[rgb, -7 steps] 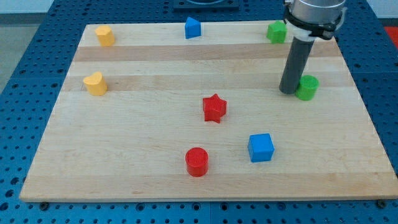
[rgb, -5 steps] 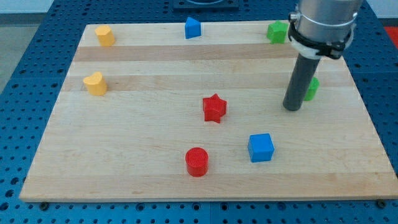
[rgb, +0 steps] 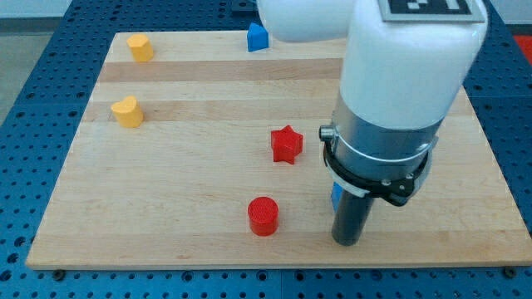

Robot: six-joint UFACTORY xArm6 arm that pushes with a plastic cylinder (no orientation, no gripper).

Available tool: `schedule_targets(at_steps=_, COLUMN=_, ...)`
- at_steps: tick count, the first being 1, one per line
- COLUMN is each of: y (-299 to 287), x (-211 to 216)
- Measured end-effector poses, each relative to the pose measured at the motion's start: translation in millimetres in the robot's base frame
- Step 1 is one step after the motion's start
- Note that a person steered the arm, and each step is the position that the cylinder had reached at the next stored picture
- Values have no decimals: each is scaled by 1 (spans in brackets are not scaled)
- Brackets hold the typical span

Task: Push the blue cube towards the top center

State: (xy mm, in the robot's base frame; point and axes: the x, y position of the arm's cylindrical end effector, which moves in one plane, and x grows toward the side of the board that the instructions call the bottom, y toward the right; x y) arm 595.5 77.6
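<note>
My tip (rgb: pixel 347 242), a bare rod with no claw to spread or pinch, sits low on the bench (rgb: pixel 166 224). The blue cube (rgb: pixel 334 196) is probably just above it, mostly hidden by my arm. I should push squarely up-left, passing right of the red star (rgb: pixel 286 144).

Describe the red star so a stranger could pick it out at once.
Start at the wooden board and go to its middle. The red star lies there, just to the view's left of the arm's big white body. The red cylinder below it is round; this one has points.
</note>
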Motion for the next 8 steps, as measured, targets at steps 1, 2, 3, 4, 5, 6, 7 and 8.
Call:
schedule_targets(at_steps=1, y=8, x=-1)
schedule_targets(at_steps=2, y=19, x=-9)
schedule_targets(at_steps=3, y=19, x=-9)
schedule_targets(at_steps=4, y=17, x=-9)
schedule_targets(at_steps=5, y=16, x=-9)
schedule_targets(at_steps=6, y=16, x=-9)
schedule_targets(at_steps=7, y=16, x=-11)
schedule_targets(at_steps=8, y=13, x=-19)
